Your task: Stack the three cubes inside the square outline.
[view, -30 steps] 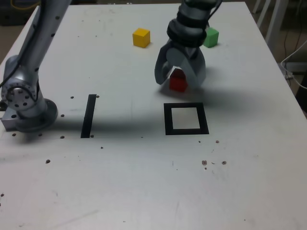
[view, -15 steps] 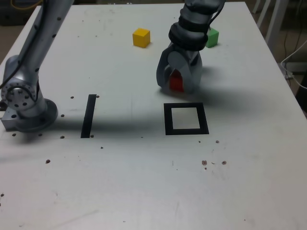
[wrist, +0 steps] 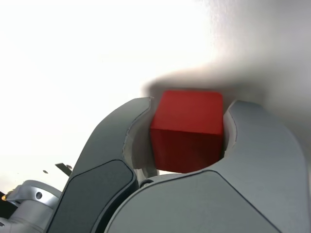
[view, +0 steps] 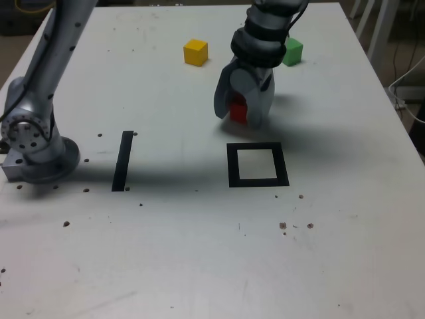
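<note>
Grey metal hand [view: 242, 109] was clamped tight on the small red cube [wrist: 187, 128], just behind the black tape square outline [view: 257, 165] on the white surface [view: 199, 252]. Yellow cube [view: 195, 52] and green cube [view: 291, 51] sat well beyond the hand.

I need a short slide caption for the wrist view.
The hand shut on the red cube above the white table.
</note>
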